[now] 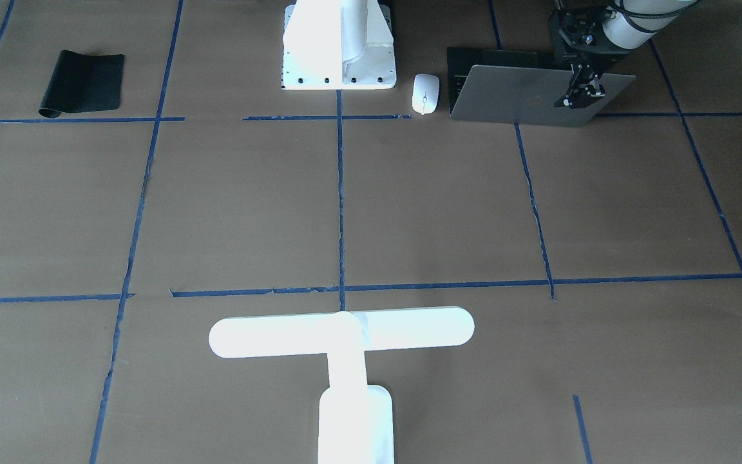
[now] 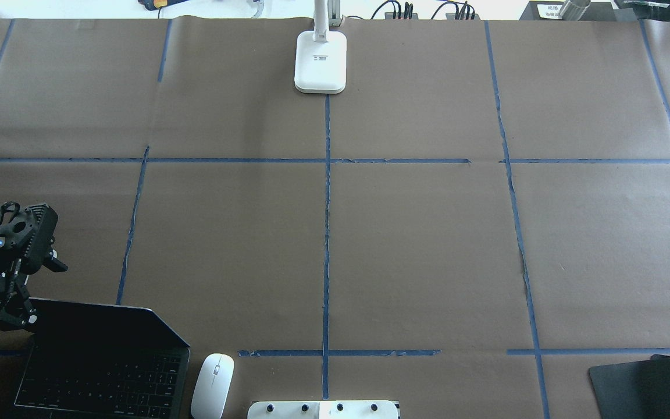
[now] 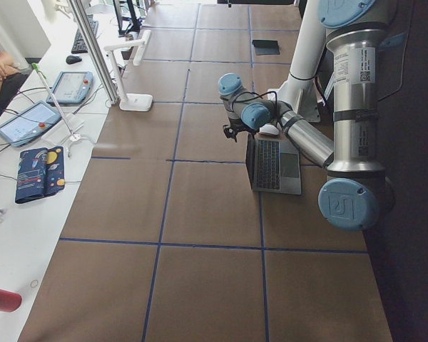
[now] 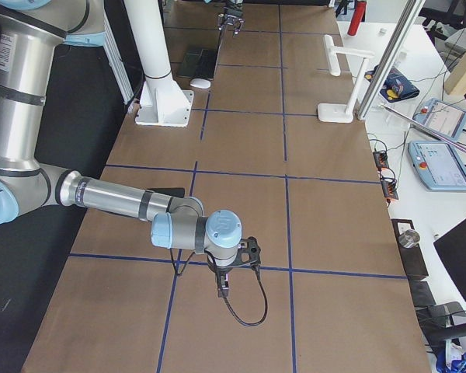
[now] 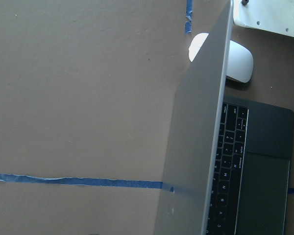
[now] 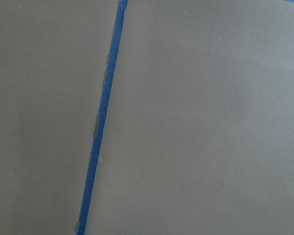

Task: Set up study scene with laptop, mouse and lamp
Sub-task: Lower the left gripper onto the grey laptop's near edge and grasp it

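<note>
On the brown table [image 2: 416, 250] the open laptop [image 2: 102, 372] sits near the robot, the mouse [image 2: 213, 385] just beside it, the lamp [image 1: 341, 335] at the far edge, the left gripper [image 1: 580, 95] at the lid's edge; it isn't closed; whether the right gripper [image 4: 225, 284] is cannot be told.

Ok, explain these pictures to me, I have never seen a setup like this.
Two robot arms stand at a paper-covered table marked with blue tape. Six cameras film one moment: one across the table, one overhead, one at each table end, one on each wrist. On the table: an open laptop, a white mouse beside it, a white lamp at the far edge, a black mat. The left claw is at the laptop's upper edge; it isn't gripping. The right claw hangs over bare table.
</note>
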### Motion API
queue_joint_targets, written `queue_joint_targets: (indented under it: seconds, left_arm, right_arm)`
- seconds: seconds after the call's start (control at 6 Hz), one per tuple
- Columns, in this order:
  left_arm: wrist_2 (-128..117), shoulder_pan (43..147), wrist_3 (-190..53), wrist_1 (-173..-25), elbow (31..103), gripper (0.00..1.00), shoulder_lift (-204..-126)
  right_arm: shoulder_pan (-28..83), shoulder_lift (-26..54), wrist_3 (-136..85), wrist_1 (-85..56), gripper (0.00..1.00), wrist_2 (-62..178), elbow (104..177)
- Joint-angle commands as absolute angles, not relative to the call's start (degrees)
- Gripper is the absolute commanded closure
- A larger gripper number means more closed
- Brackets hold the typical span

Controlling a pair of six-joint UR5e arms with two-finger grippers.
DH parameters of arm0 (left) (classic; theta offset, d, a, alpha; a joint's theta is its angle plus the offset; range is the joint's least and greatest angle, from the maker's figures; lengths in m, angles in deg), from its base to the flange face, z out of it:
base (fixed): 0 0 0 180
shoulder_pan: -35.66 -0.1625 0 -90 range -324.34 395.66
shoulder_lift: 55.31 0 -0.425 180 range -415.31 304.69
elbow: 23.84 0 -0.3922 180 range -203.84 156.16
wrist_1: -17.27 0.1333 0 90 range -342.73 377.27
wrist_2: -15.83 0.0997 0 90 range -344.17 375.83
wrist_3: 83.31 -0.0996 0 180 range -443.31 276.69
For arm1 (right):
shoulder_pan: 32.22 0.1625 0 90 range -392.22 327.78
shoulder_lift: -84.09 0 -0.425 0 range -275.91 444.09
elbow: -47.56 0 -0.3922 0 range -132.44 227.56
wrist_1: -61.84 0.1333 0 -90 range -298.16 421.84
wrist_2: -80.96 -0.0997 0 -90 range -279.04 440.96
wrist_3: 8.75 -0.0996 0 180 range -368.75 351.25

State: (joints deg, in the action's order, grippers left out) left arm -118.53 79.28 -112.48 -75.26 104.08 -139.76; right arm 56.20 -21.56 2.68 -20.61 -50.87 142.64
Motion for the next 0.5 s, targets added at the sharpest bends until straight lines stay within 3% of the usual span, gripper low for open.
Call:
queue_joint_targets:
  seconds: [0.0, 0.17, 0.33]
  left_arm:
    - [-118.46, 79.16, -112.58, -75.19, 104.56, 0.82, -139.95]
    - [-118.46, 79.25, -112.75, -75.28, 104.74, 0.95, -140.12]
    - [-118.46, 79.43, -116.06, -75.19, 105.53, 0.97, -140.13]
  right_arm:
    - [56.20, -21.56, 2.68, -20.61, 0.00, -50.88, 142.57]
    - [56.20, -21.56, 2.68, -20.61, 0.00, -50.88, 142.57]
    - [56.20, -21.56, 2.68, -20.61, 0.00, -50.88, 142.57]
